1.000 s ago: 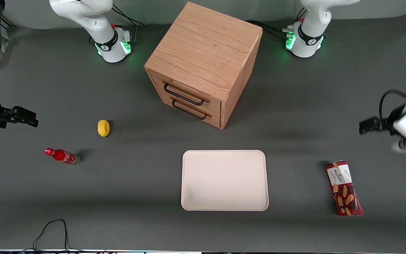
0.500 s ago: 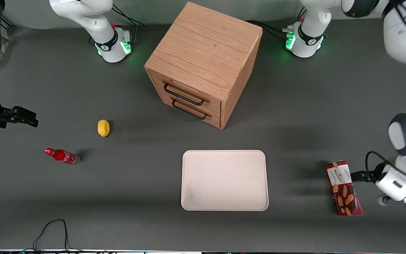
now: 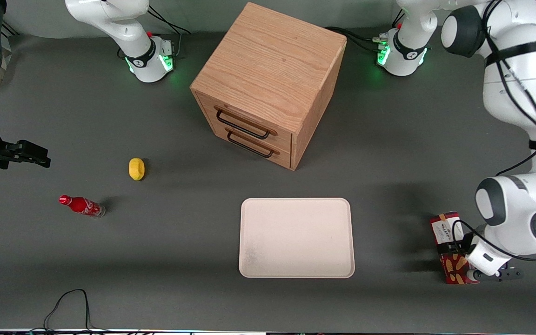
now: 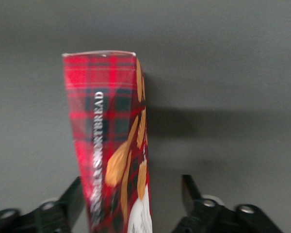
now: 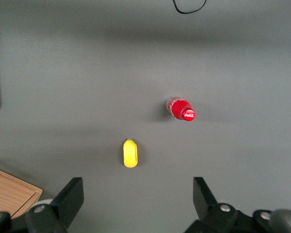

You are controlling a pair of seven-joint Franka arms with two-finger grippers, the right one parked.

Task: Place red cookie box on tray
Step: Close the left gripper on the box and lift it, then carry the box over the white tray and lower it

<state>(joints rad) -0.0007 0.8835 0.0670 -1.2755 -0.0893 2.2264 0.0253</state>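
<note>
We see the red cookie box lying flat on the grey table toward the working arm's end, well apart from the tray. The gripper hovers over the box's middle, fingers spread apart, one on each side of the carton (not yet squeezing it). The tray lies in front of the wooden drawer cabinet.

Wooden drawer cabinet, lemon, cola bottle.

Grey table, wooden drawer cabinet
</note>
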